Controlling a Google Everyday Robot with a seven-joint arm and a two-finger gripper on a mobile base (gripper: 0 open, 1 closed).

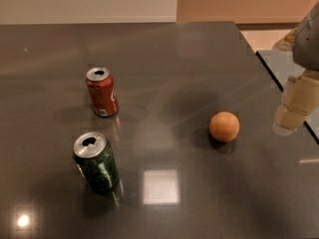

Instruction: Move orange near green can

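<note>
The orange is a small round matte fruit lying on the dark grey table, right of centre. The green can stands upright at the front left, dark green and glossy with a silver top and an open tab hole. My gripper hangs at the right edge of the view, above the table's right side and a little to the right of the orange, not touching it. It holds nothing that I can see.
A red can with white lettering stands upright behind the green can, at the left. The table's right edge runs diagonally past the gripper, with a second surface beyond it. A wall lies behind the far edge.
</note>
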